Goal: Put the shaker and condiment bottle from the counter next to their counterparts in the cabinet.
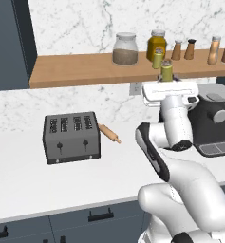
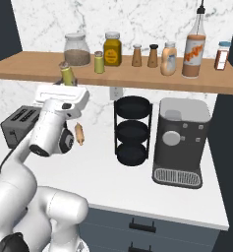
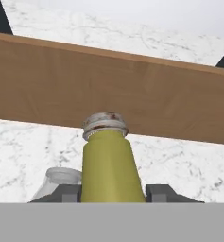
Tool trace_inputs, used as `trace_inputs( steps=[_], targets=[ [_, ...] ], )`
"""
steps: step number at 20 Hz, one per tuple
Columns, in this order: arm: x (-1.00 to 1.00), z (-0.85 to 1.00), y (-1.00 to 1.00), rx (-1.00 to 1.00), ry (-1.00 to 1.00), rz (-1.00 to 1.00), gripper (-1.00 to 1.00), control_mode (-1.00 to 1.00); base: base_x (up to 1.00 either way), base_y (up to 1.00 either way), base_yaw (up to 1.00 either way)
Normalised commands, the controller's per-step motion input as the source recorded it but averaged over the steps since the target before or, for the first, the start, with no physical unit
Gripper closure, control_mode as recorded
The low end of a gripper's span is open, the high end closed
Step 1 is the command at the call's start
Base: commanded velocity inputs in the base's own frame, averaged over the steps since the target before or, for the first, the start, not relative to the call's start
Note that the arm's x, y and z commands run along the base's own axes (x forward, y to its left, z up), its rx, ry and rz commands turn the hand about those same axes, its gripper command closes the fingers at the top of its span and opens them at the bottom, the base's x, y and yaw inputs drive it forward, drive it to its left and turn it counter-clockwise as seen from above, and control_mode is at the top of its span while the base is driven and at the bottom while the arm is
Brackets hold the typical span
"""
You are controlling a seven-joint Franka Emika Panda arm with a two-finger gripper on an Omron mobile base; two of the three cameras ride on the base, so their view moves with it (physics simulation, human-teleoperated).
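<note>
A: Pincer (image 3: 111,191) state?
B: Clamped on the shaker (image 1: 166,71), one finger (image 3: 161,191) on each side of the yellow-green body, silvery top pointing up.

A: Height?
B: Raised well off the counter (image 1: 19,175), roughly level with the front edge of the cabinet (image 1: 85,66). From the hand view, wood edge right behind the shaker top.

A: Counterparts?
B: Matching small shaker (image 1: 157,59) just above and behind the pincer, standing on the board. Reddish-brown bottle (image 2: 193,49) far off to the right on the same board.

A: Condiment bottle?
B: Peach-tan, grey cap, on the board (image 2: 169,58), well to the right of the pincer, just left of the reddish-brown bottle.

A: Other shelf stuff?
B: Glass jar (image 1: 125,48) up and left of the pincer. Amber jar (image 2: 112,48) behind the small shaker. Two slim brown shakers (image 2: 136,55) to the right.

A: Below?
B: Toaster (image 1: 71,136) down and left on the counter, rolling pin (image 1: 109,133) beside it. Coffee machine (image 2: 180,141) and black tiered rack (image 2: 132,130) down to the right.
</note>
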Motion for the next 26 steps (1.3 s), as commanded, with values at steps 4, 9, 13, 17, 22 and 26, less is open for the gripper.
trace_inputs(
  steps=[4, 9, 13, 17, 22, 26],
  targets=[
    [0.28, 0.00, 0.00, 0.00, -0.21, 0.00, 1.00, -1.00, 0.00, 0.00, 0.00],
    [0.14, 0.09, 0.00, 0.00, -0.12, 0.00, 1.00, -1.00, 0.00, 0.00, 0.00],
    [0.15, 0.07, 0.00, 0.00, -0.05, 0.00, 1.00, -1.00, 0.00, 0.00, 0.00],
    [0.29, -0.05, 0.00, 0.00, -0.02, 0.00, 1.00, -1.00, 0.00, 0.00, 0.00],
    [0.48, -0.37, 0.01, 0.00, -0.04, 0.00, 1.00, -1.00, 0.00, 0.00, 0.00],
    [0.45, -0.51, 0.00, 0.00, -0.05, 0.00, 1.00, -1.00, 0.00, 0.00, 0.00]
  ],
)
